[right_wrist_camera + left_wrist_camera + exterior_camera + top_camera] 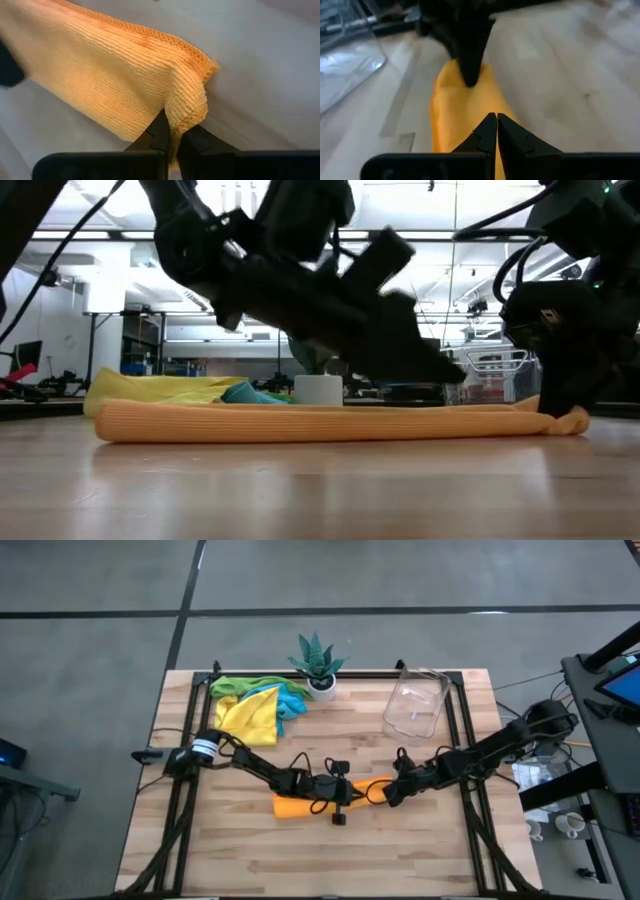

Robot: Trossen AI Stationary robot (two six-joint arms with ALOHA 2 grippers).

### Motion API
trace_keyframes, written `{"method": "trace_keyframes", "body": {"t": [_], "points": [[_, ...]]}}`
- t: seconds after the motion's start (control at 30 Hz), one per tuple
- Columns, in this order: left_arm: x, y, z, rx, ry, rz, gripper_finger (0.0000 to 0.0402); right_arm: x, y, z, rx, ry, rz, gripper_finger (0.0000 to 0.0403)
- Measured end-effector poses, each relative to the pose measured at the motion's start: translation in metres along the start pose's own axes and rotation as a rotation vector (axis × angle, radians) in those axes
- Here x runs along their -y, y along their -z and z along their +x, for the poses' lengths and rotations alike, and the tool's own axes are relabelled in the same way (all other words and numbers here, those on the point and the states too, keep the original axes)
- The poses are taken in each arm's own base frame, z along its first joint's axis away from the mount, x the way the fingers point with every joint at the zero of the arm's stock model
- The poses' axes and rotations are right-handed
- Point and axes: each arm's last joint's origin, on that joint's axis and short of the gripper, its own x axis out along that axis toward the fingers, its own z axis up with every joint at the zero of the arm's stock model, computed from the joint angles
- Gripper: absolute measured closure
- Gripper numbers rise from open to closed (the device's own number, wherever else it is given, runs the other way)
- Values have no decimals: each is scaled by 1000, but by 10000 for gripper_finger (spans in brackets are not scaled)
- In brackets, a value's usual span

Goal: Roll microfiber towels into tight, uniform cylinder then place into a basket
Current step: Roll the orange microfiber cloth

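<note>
Pinching orange towel (pixel 320 802) at its right end, right pincer (pixel 172 131) is clamped on a corner; left pincer (pixel 496 131) together mid-cloth. Long axis runs left-right on surface (pixel 250 860); basket (pixel 415 705) far-right.

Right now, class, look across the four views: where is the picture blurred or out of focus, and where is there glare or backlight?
Low view: the arms are dark blurred silhouettes against bright ceiling lights; the orange towel is fairly sharp. Left wrist view: the table and clear basket are soft, the basket's wall catching glare. Right wrist view: the towel's weave is crisp, the background washed pale. High view: even light, little shadow.
</note>
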Motion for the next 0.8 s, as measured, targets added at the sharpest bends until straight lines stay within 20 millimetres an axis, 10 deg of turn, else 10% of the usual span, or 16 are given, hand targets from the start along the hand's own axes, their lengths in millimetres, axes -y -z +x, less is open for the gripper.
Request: {"method": "trace_keyframes", "body": {"t": [0.8], "points": [[-4, 24, 7, -151, -42, -61, 402, -8, -6, -21, -27, 122, -41, 390]]}}
